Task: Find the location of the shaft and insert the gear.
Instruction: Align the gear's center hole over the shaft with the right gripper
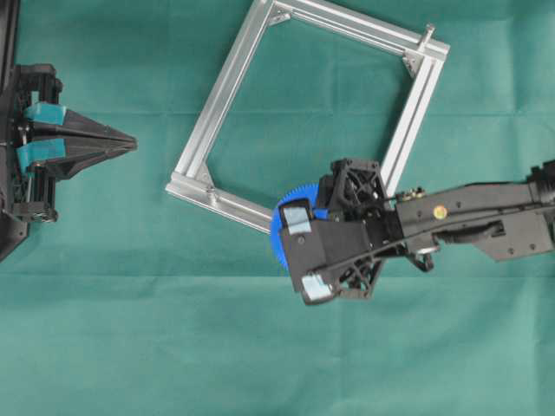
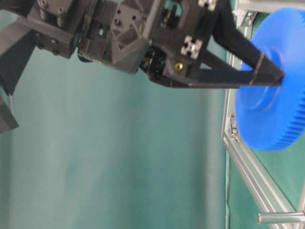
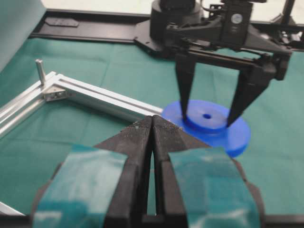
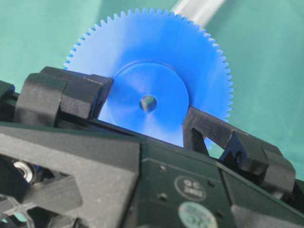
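Observation:
The blue toothed gear (image 4: 156,52) hangs slightly tilted over the lower rail of the aluminium frame (image 1: 230,82). My right gripper (image 3: 209,117) is shut on the gear, one finger on each side of its raised hub. From overhead only the gear's rim (image 1: 279,236) peeks out from under the right wrist. A silvery glint shows through its centre hole. I cannot make out the shaft in any view; the frame's near corner is hidden under the gripper and gear. My left gripper (image 1: 132,143) rests far to the left, shut and empty.
A longer silver bolt (image 1: 427,33) stands upright at the frame's far right corner. Small corner brackets (image 1: 205,180) sit inside the frame's corners. Green cloth covers the table around and inside the frame. The left arm's black base stands at the left edge.

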Controlling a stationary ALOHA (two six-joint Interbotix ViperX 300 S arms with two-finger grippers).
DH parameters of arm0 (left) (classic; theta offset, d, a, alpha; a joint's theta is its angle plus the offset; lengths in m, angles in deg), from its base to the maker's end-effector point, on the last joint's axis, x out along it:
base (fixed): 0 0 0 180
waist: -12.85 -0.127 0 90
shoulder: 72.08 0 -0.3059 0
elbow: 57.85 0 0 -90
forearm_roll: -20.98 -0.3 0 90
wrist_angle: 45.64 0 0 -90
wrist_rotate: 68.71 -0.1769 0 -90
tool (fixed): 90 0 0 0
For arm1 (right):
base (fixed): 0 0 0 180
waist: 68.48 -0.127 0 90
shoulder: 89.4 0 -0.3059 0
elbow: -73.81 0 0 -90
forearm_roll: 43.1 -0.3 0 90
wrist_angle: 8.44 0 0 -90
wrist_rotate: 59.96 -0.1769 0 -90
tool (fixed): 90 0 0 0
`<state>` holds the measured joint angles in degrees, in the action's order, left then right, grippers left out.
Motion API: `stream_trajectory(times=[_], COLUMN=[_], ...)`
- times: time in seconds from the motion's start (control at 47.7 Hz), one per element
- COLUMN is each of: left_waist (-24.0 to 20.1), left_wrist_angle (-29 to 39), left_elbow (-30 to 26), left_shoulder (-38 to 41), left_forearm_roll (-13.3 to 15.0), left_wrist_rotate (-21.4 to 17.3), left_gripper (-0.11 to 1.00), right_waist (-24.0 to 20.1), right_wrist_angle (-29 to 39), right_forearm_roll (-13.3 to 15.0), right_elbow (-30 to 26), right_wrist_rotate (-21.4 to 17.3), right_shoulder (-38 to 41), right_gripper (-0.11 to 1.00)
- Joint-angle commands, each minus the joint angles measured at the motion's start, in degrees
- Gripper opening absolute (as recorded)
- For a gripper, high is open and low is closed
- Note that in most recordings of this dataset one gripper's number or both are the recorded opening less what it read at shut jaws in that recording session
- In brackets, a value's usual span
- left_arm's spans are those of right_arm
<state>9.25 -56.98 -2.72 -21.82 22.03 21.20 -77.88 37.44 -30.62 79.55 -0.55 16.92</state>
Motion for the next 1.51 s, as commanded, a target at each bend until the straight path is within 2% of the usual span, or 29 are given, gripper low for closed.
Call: stream_trajectory(times=[0.0,0.356,0.587,0.817,1.069,1.488], left_waist=[0.0,0.1,0.0,0.0,0.0,0.0], left_wrist_angle=[-0.3,0.0,0.0,0.0,0.0,0.0], left_elbow=[-1.6,-1.6,-1.7,-1.8,-1.8,-1.8], left_shoulder=[0.2,0.3,0.3,0.3,0.3,0.3], left_forearm_roll=[0.2,0.1,0.1,0.1,0.1,0.1], left_wrist_rotate=[0.2,0.3,0.4,0.4,0.4,0.4], left_gripper=[0.0,0.0,0.0,0.0,0.0,0.0], right_waist=[0.7,2.2,2.2,1.9,-1.1,-2.2], right_wrist_angle=[-0.1,-0.4,-1.2,-5.4,-10.2,-10.1], right_forearm_roll=[0.7,0.9,1.0,0.7,0.6,0.6], right_elbow=[-0.4,4.6,8.3,11.7,9.6,6.0], right_wrist_rotate=[0.0,-0.9,-3.6,-6.6,-6.5,-5.8], right_shoulder=[-1.1,-4.2,-6.7,-9.1,-7.4,-5.0], right_gripper=[0.68,0.68,0.68,0.68,0.69,0.68])
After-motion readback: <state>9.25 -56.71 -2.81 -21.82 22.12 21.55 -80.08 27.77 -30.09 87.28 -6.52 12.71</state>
